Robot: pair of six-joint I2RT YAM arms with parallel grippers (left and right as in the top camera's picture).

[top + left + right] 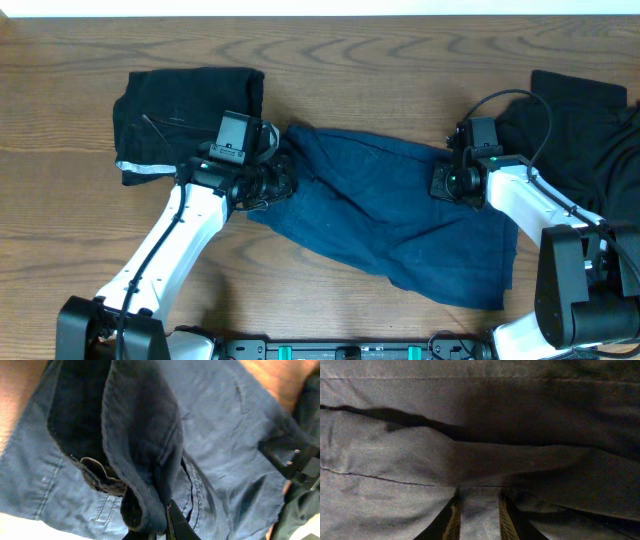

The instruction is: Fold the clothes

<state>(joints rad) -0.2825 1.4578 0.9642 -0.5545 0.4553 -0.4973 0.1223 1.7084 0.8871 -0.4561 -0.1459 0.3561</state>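
Note:
The navy-blue shorts (390, 220) lie spread across the middle of the table. My left gripper (283, 183) is at their left end, shut on a bunched fold of the blue cloth (145, 460) that rises out of the left gripper (165, 512). My right gripper (443, 183) is at the shorts' upper right. In the right wrist view a strip of the cloth (480, 460) fills the gap of the right gripper (479, 507), whose fingers (454, 517) are part open and do not squeeze it. A black piece with a white edge strip (185, 110) lies at the far left.
A pile of dark cloth (590, 130) lies at the right edge, behind my right arm (525, 200). My left arm (180, 240) crosses the bare wooden table (350, 70) from the front left.

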